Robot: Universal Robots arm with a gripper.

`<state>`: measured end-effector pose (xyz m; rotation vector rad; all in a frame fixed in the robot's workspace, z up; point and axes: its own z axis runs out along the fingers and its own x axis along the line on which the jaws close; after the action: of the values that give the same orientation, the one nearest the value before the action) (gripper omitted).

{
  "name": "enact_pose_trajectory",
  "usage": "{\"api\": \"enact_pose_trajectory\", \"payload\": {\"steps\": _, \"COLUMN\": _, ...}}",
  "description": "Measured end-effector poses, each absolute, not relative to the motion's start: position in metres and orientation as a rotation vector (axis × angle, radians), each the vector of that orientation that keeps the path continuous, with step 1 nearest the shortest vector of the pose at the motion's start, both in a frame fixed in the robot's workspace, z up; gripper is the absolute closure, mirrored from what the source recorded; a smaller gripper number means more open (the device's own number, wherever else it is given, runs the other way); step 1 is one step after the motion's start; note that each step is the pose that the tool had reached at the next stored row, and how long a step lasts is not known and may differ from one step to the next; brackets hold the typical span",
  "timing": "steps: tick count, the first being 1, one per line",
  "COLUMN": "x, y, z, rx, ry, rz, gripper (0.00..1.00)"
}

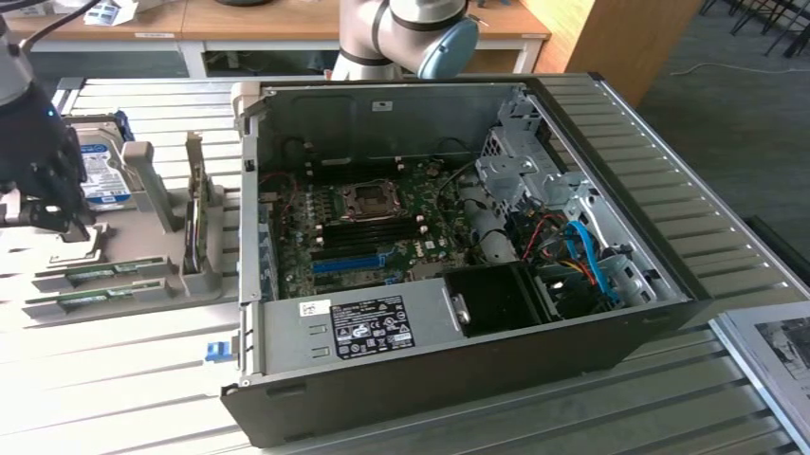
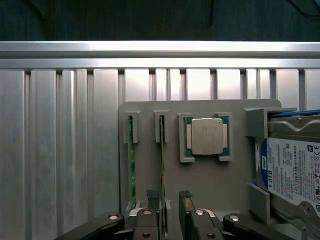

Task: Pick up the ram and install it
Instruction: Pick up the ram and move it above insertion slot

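Observation:
Two rams stand on edge in slots of a grey holder (image 2: 210, 175): one thin green ram (image 2: 131, 170) and a second ram (image 2: 162, 175) beside it. My gripper (image 2: 169, 196) is open, and its black fingertips (image 2: 152, 194) straddle the near end of the second ram without touching it. In the exterior view the gripper (image 1: 61, 216) hangs over the holder (image 1: 190, 280) at the far left, where the green ram sticks (image 1: 104, 274) lie low in their slots. The open computer case (image 1: 633, 313) shows the motherboard (image 1: 367, 237) with dark memory slots (image 1: 379, 226).
A square silver processor (image 2: 206, 136) sits in the holder next to the rams. A hard drive (image 2: 292, 172) with a blue-white label stands at the holder's end. The slatted metal table (image 2: 60, 150) surrounds the holder. Cables and a drive cage (image 1: 525, 161) fill the case's right side.

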<state>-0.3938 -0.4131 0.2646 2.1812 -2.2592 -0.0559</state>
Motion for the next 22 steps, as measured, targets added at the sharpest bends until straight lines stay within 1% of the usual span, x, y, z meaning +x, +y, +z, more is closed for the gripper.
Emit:
{"api": "enact_pose_trajectory", "payload": {"steps": 11, "x": -0.394, "y": -0.413, "z": 0.247, "rx": 2.181, "ry": -2.259, "rz": -0.056, "gripper": 0.71}}
{"api": "enact_pose_trajectory", "payload": {"steps": 22, "x": -0.394, "y": -0.415, "z": 0.245, "rx": 2.181, "ry": -2.259, "rz": -0.055, "gripper": 0.71}}
